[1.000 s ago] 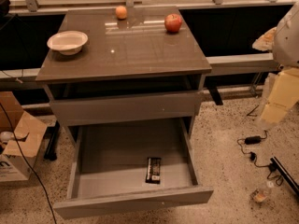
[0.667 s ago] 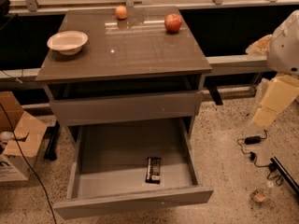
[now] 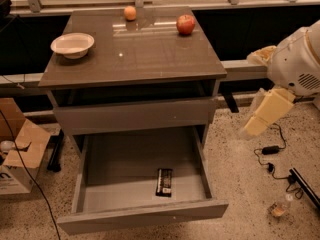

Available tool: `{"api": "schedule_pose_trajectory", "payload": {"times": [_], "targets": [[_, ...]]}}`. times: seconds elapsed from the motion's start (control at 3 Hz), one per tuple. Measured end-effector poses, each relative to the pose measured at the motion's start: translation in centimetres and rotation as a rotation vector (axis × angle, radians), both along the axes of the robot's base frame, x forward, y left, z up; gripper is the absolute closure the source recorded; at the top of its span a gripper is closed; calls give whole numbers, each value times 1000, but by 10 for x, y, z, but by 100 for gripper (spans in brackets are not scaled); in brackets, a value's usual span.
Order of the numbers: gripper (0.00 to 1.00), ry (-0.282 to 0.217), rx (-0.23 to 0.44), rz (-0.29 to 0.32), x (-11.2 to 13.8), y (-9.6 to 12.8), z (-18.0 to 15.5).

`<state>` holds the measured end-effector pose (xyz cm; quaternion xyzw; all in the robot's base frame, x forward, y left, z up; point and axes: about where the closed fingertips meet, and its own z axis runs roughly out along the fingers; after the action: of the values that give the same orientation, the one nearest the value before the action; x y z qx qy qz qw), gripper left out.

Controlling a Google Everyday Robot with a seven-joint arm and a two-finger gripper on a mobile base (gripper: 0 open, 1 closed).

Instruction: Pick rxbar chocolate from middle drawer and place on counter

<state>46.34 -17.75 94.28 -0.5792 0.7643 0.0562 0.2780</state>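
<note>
The rxbar chocolate (image 3: 164, 181), a small flat black bar, lies on the floor of the open middle drawer (image 3: 140, 215), near its front and right of centre. The drawer is pulled out below the shut grey front above it. The counter (image 3: 135, 46) is the cabinet's glossy brown-grey top. My gripper (image 3: 259, 120), cream-coloured below the white arm housing, hangs to the right of the cabinet. It is level with the shut upper front, above and right of the bar, and touches nothing.
On the counter stand a pale bowl (image 3: 72, 44) at the left, a red apple (image 3: 185, 24) at the back right and an orange (image 3: 130, 12) at the back. A cardboard box (image 3: 20, 156) sits on the floor at the left. Cables (image 3: 270, 151) lie on the floor at the right.
My gripper and arm have moved left, closer to the cabinet's right side. The bar and the drawer have not moved.
</note>
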Motion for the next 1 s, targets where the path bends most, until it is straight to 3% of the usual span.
{"api": "schedule_pose_trajectory", "payload": {"times": [0.33,0.67,1.0], "targets": [[0,2,3,2,1,2,-2],[0,21,69,27,13,34,-39],[0,54,144,64,26,80,-97]]}}
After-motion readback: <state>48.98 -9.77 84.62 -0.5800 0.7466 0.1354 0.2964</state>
